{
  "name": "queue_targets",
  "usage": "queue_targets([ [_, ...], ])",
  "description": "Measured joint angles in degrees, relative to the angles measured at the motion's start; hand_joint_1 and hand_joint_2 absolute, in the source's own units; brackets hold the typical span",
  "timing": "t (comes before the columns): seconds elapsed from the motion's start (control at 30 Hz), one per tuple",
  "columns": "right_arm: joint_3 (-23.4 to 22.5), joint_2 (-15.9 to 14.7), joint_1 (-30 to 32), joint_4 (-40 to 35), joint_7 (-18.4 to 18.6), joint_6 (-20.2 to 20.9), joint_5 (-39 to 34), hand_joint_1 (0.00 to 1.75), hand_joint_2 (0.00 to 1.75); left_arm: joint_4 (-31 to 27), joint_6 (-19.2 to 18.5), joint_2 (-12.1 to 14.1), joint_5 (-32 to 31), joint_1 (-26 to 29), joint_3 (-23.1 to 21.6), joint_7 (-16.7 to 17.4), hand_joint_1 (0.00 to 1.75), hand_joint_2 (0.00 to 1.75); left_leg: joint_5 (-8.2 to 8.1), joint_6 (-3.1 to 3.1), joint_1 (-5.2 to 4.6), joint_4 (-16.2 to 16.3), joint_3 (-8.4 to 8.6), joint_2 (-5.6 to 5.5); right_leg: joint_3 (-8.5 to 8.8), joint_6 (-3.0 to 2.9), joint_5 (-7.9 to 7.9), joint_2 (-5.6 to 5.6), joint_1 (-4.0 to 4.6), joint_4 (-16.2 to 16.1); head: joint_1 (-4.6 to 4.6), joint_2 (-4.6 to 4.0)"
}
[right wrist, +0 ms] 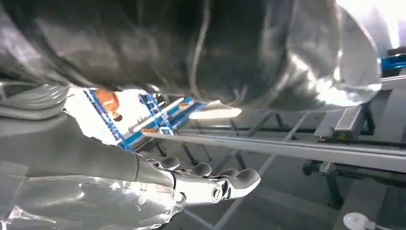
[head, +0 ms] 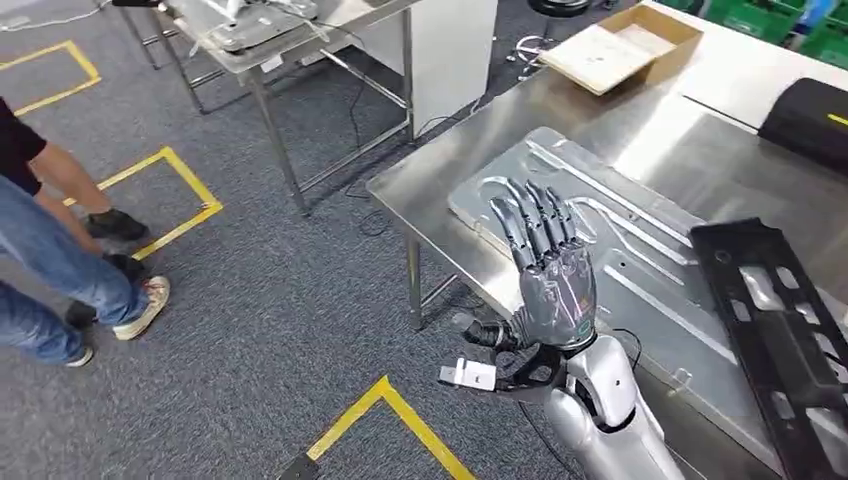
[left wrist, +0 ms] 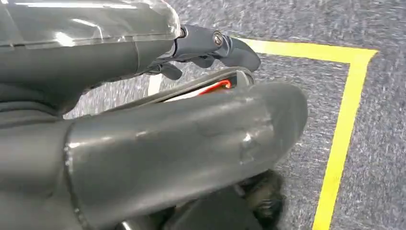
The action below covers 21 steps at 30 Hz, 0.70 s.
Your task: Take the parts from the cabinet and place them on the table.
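Note:
A silver stamped metal panel [head: 610, 245] lies flat on the steel table [head: 690, 130]. Beside it, at the right, lies a long black plastic frame [head: 785, 335]. My right hand [head: 548, 268] is raised over the near edge of the panel, fingers straight and together, holding nothing. In the right wrist view the same hand [right wrist: 210, 184] stretches out empty. My left hand [left wrist: 191, 134] hangs low over the carpet with its dark fingers [left wrist: 210, 45] loosely extended and nothing in them.
A person's legs [head: 60, 275] stand at the left on the grey carpet with yellow tape marks [head: 175, 200]. A second steel table [head: 290, 45] stands at the back. An open cardboard box [head: 620, 45] and a black case [head: 812, 120] sit farther along my table.

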Motion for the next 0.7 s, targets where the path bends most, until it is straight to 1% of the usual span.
queue_targets([
  [0.03, 0.0, 0.0, 0.1, -0.2, 0.0, -0.2, 0.0, 0.0, 0.0, 0.0, -0.3, 0.0, 0.3, -0.2, 0.0, -0.2, 0.0, 0.0, -0.86, 0.11, -0.78, -2.0, 0.91, 1.37, -0.18, 0.46, -0.32, -0.55, 0.57, 0.5, 0.0, 0.0],
  [0.07, -0.1, -0.1, 0.2, -0.3, 0.0, -0.3, 0.0, 0.0, 0.0, 0.0, -0.4, 0.0, 0.4, -0.4, 0.1, -0.5, 0.0, 0.0, -0.67, 0.78, -0.63, -1.8, 0.5, 0.67, -0.17, 0.67, -0.32, -1.2, 0.57, 0.4, 0.15, 0.0],
  [0.1, -0.1, -0.1, 0.2, -0.3, 0.0, -0.3, 0.0, 0.0, 0.0, 0.0, -0.6, 0.0, 0.7, -0.3, 0.2, -0.7, 0.0, 0.0, -0.65, 0.96, -0.7, -1.8, 0.34, 0.1, -0.09, 0.82, -0.39, -1.67, 0.54, 0.4, 0.07, 0.0],
  [0.13, -0.1, -0.1, 0.2, -0.3, -0.2, -0.3, 0.0, 0.0, 0.0, 0.0, -0.8, 0.0, 0.9, -0.1, 0.4, -0.7, 0.0, 0.0, -0.63, 1.28, -0.78, -1.8, 0.23, -0.56, 0.08, 1.05, -0.38, -2.31, 0.54, 0.3, 0.09, 0.0],
  [0.17, -0.1, -0.1, 0.2, -0.4, -0.2, -0.3, 0.0, 0.0, 0.0, 0.0, -0.8, 0.0, 0.9, 0.0, 0.5, -0.8, 0.0, 0.0, -0.36, 1.74, -0.68, -2.2, 0.38, -1.34, 0.33, 1.45, -0.57, -3.02, 0.52, 0.3, 0.04, 0.0],
  [0.2, -0.1, -0.2, 0.2, -0.5, -0.2, -0.2, 0.0, 0.0, 0.0, 0.0, -0.9, 0.0, 0.9, 0.1, 0.5, -1.0, 0.0, 0.0, -0.03, 2.12, -0.3, -2.6, 0.68, -1.86, 0.22, 2.04, -1.3, -0.45, -0.05, 1.1, 0.07, 0.0],
  [0.23, -0.1, -0.2, 0.2, -0.6, -0.2, -0.2, -0.1, 0.0, 0.0, 0.0, -1.0, 0.0, 1.0, 0.0, 0.5, -1.1, 0.0, 0.0, 0.09, 2.34, -0.16, -2.7, 0.68, -2.37, -0.69, 2.28, -2.78, 2.42, -0.16, 3.0, 0.07, 0.0],
  [0.27, -0.2, -0.3, 0.2, -0.7, -0.3, -0.2, -0.1, 0.0, 0.0, 0.0, -1.2, 0.0, 1.0, -0.2, 0.5, -1.2, 0.0, 0.0, 0.22, 2.64, -0.15, -2.7, 0.6, -2.93, -2.56, 2.41, -5.08, 3.84, -0.22, 6.9, 0.11, 0.0],
  [0.3, -0.2, -0.4, 0.4, -0.7, -0.3, -0.2, -0.1, 0.0, 0.0, 0.0, -1.5, 0.0, 1.0, -0.3, 0.5, -1.2, 0.0, 0.0, 0.25, 2.72, -0.17, -2.7, 0.56, -3.58, -4.6, 2.54, -7.01, 4.46, -0.28, 11.2, 0.09, 0.0],
  [0.33, -0.2, -0.5, 0.6, -0.6, -0.3, -0.2, -0.2, 0.0, 0.0, 0.0, -2.2, -0.2, 1.0, -0.3, 0.5, -1.3, 0.0, 0.0, 0.25, 2.72, -0.2, -2.6, 0.51, -4.33, -6.54, 2.64, -8.3, 4.69, -0.31, 14.9, 0.09, 0.0],
  [0.37, -0.2, -0.5, 0.8, -0.6, -0.4, -0.1, -0.2, 0.0, 0.0, 0.0, -2.9, -0.2, 1.0, -0.2, 0.5, -1.3, 0.0, 0.0, 0.25, 2.72, -0.21, -2.5, 0.46, -5.16, -7.79, 2.69, -8.31, 4.75, -0.35, 17.0, 0.09, 0.0],
  [0.4, -0.2, -0.5, 0.9, -0.6, -0.4, -0.1, -0.2, 0.0, 0.0, 0.0, -3.3, -0.2, 1.1, 0.0, 0.5, -1.4, 0.0, 0.0, 0.25, 2.71, -0.2, -2.4, 0.47, -5.91, -7.6, 2.66, -6.93, 4.76, -0.42, 16.3, 0.09, 0.0],
  [0.43, -0.2, -0.5, 0.9, -0.5, -0.4, -0.1, -0.2, 0.0, 0.0, 0.0, -3.5, -0.2, 1.1, 0.1, 0.5, -1.6, 0.0, 0.0, 0.23, 2.69, -0.2, -2.3, 0.47, -6.73, -6.28, 2.55, -4.46, 4.93, -0.56, 13.1, 0.09, 0.0],
  [0.47, -0.2, -0.6, 0.9, -0.5, -0.4, -0.1, -0.2, 0.0, 0.0, 0.0, -3.6, -0.2, 1.2, 0.2, 0.5, -1.6, 0.0, 0.0, 0.18, 2.62, -0.18, -2.1, 0.48, -7.53, -4.08, 2.36, -1.61, 5.59, -0.61, 8.3, 0.09, 0.0],
  [0.5, -0.2, -0.7, 0.8, -0.5, -0.4, -0.1, -0.2, 0.0, 0.0, 0.0, -3.6, -0.2, 1.2, 0.2, 0.5, -1.7, 0.0, 0.0, 0.12, 2.48, -0.16, -2.0, 0.44, -8.2, -2.02, 2.17, 0.64, 7.38, -0.73, 3.7, 0.09, 0.0],
  [0.53, -0.2, -0.7, 0.9, -0.5, -0.4, -0.2, -0.2, 0.0, 0.0, 0.0, -3.4, -0.2, 0.9, 0.2, 0.5, -1.8, 0.0, 0.0, 0.13, 2.19, -0.31, -1.9, 0.14, -8.72, -1.14, 1.78, -0.02, 10.23, -0.91, 1.6, 0.07, 0.0],
  [0.57, -0.2, -0.7, 0.9, -0.5, -0.5, -0.3, -0.2, 0.0, 0.0, 0.0, -3.1, -0.2, 0.9, 0.1, 0.5, -1.8, 0.0, 0.0, 0.22, 1.79, -0.18, -1.7, -0.23, -9.52, -1.06, 1.85, 0.11, 9.84, -0.89, 0.8, 0.09, 0.0],
  [0.6, -0.3, -0.7, 1.0, -0.6, -0.5, -0.3, -0.2, 0.0, 0.0, 0.0, -3.0, -0.2, 1.2, 0.2, 0.5, -1.9, 0.0, 0.0, 0.45, 1.37, 0.11, -1.9, -0.4, -9.92, -1.11, 1.75, 0.16, 9.3, -0.58, 0.8, 0.07, 0.0],
  [0.67, -0.3, -0.8, 1.0, -0.6, -0.8, -0.4, -0.2, 0.0, 0.0, 0.0, -2.5, -0.2, 1.2, 0.5, 0.6, -2.1, 0.0, 0.0, 0.76, 0.57, 0.35, -2.4, -0.48, -11.2, -0.93, 1.24, 0.22, 8.21, -0.4, 0.8, 0.09, 0.0],
  [0.7, -0.3, -0.8, 1.0, -0.6, -0.9, -0.4, -0.2, 0.0, 0.0, 0.0, -2.3, -0.1, 1.1, 0.6, 0.7, -2.2, 0.0, 0.0, 0.64, 0.32, 0.0, -2.2, -0.66, -10.81, -0.51, 0.68, 0.66, 7.28, -1.09, -0.1, 0.09, 0.0],
])
